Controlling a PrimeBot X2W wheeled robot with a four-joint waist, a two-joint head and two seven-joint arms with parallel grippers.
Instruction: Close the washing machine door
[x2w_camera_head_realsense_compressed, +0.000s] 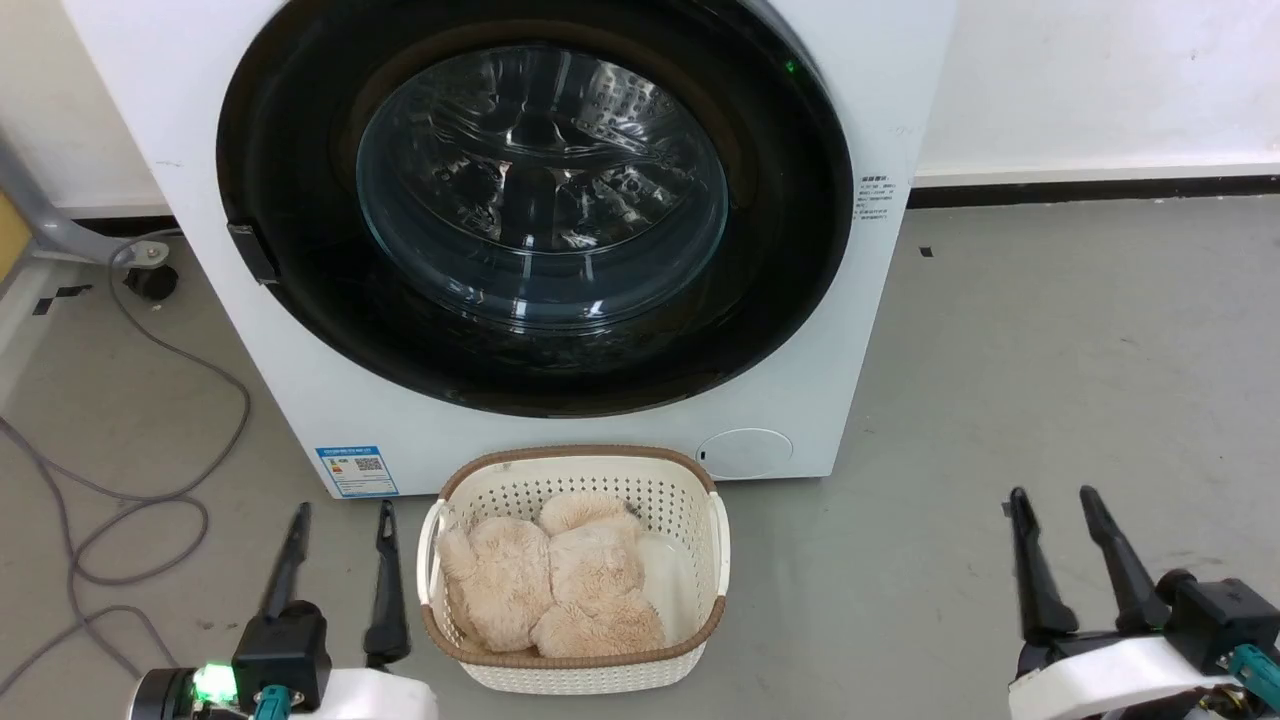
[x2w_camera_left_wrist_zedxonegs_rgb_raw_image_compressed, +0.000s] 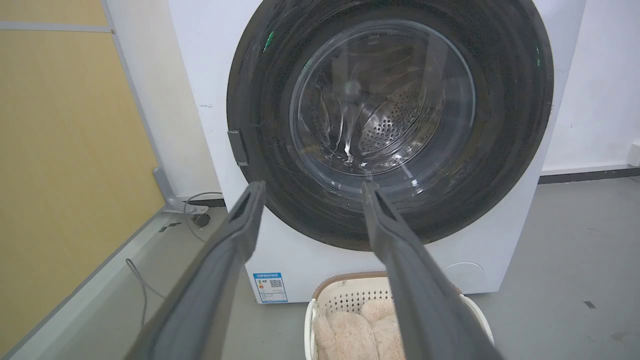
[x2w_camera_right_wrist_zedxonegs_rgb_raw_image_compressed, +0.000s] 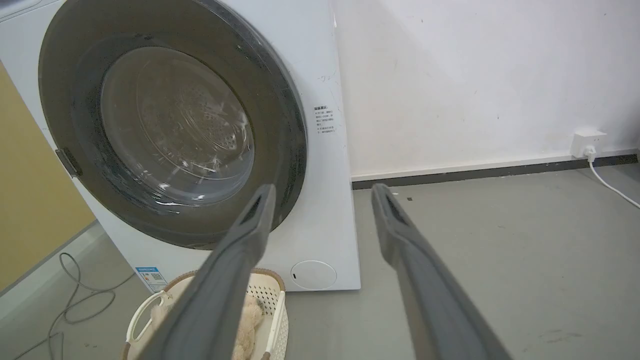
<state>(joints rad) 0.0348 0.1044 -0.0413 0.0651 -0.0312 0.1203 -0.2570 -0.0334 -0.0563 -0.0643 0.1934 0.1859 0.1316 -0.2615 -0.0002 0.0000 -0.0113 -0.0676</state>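
The washing machine door (x2w_camera_right_wrist_zedxonegs_rgb_raw_image_compressed: 172, 120) lies shut, with the right end effector (x2w_camera_right_wrist_zedxonegs_rgb_raw_image_compressed: 322, 189), fingers apart, before it.

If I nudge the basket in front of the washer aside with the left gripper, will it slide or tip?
Probably slides: the basket looks like thin perforated plastic on a smooth grey floor. Likely light, since it holds a fluffy plush toy. It is wide and low, so tipping seems unlikely.

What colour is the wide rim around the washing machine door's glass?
Glossy black. The washing machine door shows its rim best in the head view.
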